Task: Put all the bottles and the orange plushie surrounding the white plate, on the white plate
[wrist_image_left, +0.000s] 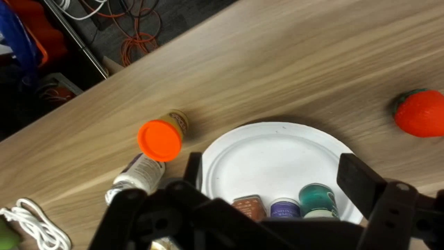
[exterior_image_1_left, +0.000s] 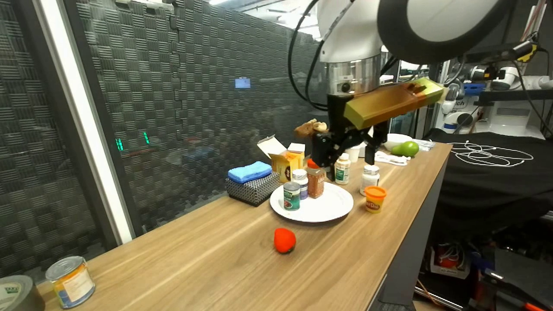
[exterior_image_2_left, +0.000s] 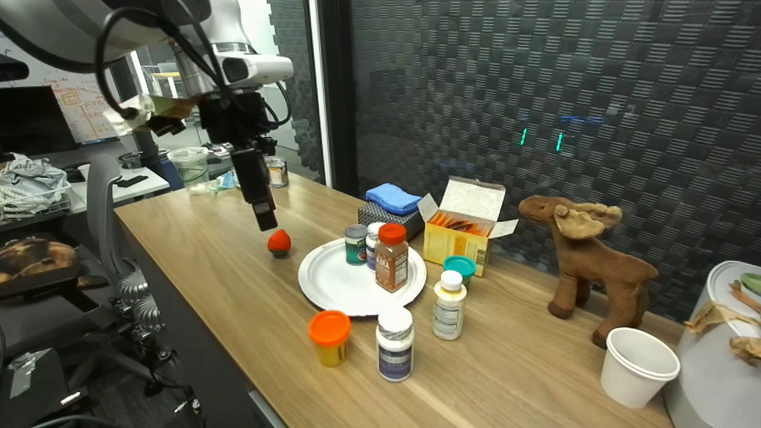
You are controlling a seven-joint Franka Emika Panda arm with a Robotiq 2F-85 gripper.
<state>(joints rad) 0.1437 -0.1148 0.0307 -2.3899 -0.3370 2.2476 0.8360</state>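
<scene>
Presently the black two-fingered gripper hangs above the wood-grain worktop, fingers spread and nothing between them, the round white plate showing through that gap in the wrist view. Trouble could start there: the square-sided clear jar of brown spice with a red cap, the small white plastic bottle with a purple label and the short green metal can crowd one side of the plate, so a low sideways sweep might topple them. A little farther out, the white plastic bottle with a silver-wrapped cap stands just beside the yellow plastic tub with an orange lid; a finger lowered into that narrow space could knock the tub over. The cream plastic bottle with a green label stands near the jar, where a grasp might catch the plate's rim. The round red-orange plushie, probably the one meant, could roll if pinched off-centre. As for position, the silver-capped bottle lies outside the finger on the left of the wrist view; the green-labelled one I cannot place surely against the fingers; the plushie lies past the opposite finger, off the plate, at that view's right edge.
</scene>
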